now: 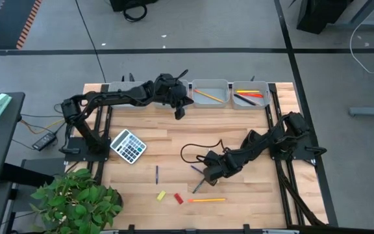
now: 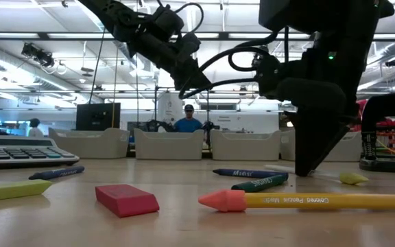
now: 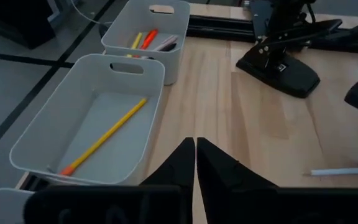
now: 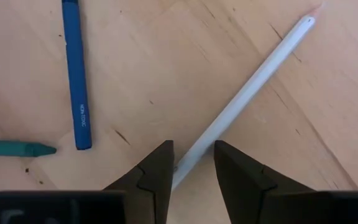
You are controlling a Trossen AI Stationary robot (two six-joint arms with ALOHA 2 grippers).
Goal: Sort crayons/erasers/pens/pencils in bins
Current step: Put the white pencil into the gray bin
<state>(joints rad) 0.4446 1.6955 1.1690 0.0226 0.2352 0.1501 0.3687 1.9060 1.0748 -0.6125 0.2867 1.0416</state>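
White pen (image 4: 241,106) runs hidden between right end effector (image 4: 192,163) fingers.

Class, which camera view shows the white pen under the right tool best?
The right wrist view: the white pen lies diagonally across the wood, its near end between the open right tool. The left wrist view shows only an end, the low view a pale sliver, and the high view hides it.

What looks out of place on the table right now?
The grey calculator lies skewed on the wooden table near the left arm's base; it fits none of the sorting groups. Loose crayons and erasers nearby are simply unsorted, and nothing looks damaged.
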